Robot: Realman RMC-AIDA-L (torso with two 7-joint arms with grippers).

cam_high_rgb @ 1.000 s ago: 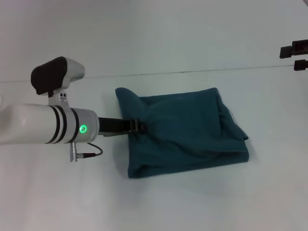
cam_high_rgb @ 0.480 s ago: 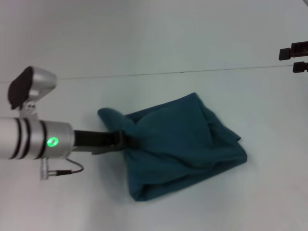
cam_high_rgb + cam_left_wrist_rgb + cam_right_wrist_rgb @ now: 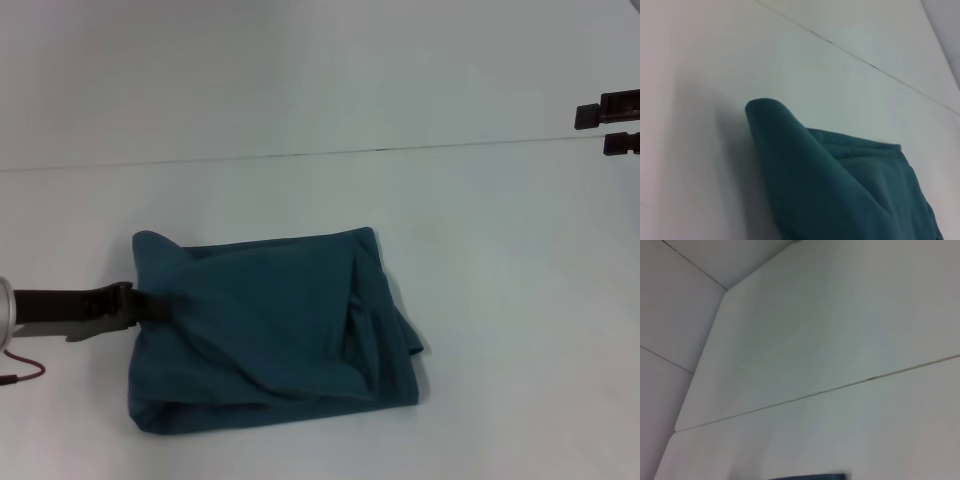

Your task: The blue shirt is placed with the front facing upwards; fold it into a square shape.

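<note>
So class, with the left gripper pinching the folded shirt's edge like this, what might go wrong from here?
1. The left gripper holds only the left edge of the blue shirt, so further dragging could pull the layers apart.
2. The right side is already bunched and uneven, so the result may not end up square.
3. The right gripper sits far off at the table's right, so nothing pins the loose side.

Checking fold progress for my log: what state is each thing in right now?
blue shirt: folded into a rough, rumpled rectangle, flat on the table, left edge pinched.
left claw: shut on the shirt's left edge.
right claw: raised at far right, away from the shirt.
</note>
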